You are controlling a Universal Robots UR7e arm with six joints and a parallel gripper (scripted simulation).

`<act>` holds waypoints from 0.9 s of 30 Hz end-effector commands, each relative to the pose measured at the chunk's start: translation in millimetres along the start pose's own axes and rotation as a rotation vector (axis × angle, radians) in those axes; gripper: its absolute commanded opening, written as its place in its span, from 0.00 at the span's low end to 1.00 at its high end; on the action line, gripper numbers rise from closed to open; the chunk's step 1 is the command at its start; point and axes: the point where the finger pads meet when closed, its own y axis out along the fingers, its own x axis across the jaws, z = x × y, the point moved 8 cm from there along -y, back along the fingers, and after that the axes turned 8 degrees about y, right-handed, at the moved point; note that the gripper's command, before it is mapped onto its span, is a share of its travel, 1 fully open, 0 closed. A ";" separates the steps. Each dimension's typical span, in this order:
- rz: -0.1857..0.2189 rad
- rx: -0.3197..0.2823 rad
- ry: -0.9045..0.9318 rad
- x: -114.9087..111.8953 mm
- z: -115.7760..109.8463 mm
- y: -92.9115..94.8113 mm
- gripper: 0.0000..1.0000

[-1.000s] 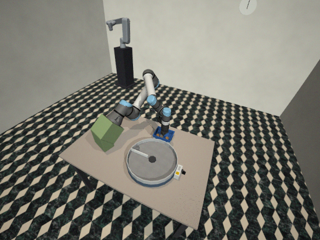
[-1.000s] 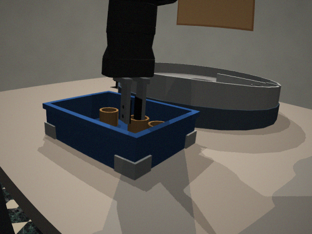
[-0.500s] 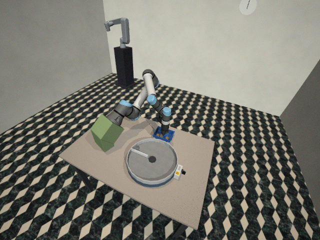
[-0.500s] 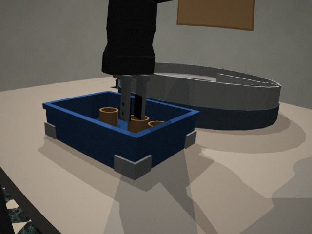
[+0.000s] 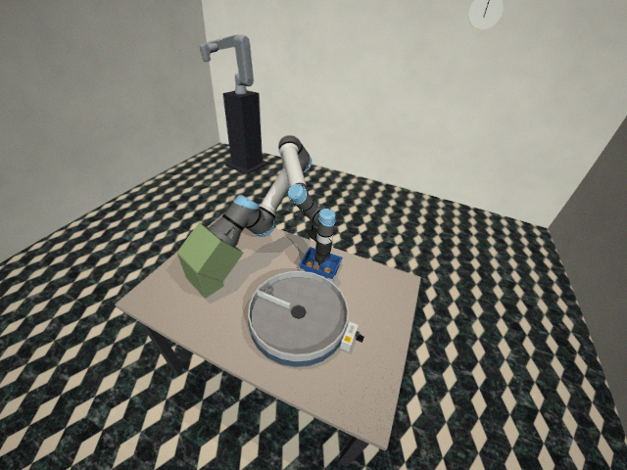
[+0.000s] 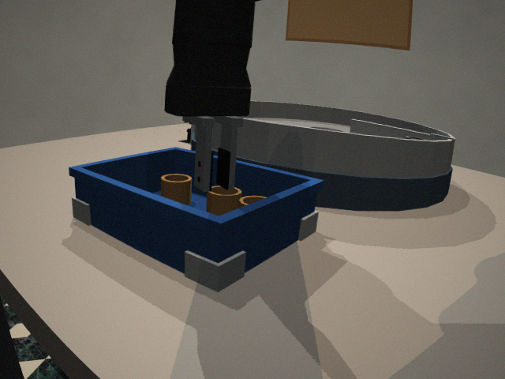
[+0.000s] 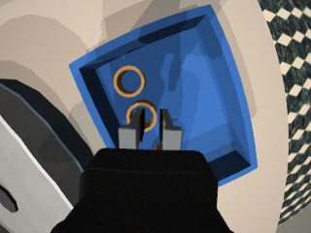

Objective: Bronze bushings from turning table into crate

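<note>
Three round bronze bushings (image 5: 327, 269) (image 6: 176, 189) (image 7: 129, 82), hollow-centred.
</note>
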 end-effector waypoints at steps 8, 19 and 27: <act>0.000 -0.001 -0.001 0.5 -0.2 -5.0 0.42; 0.000 -0.001 -0.001 0.5 -0.3 -57.3 0.42; 0.000 -0.001 -0.001 0.5 -0.3 -57.3 0.42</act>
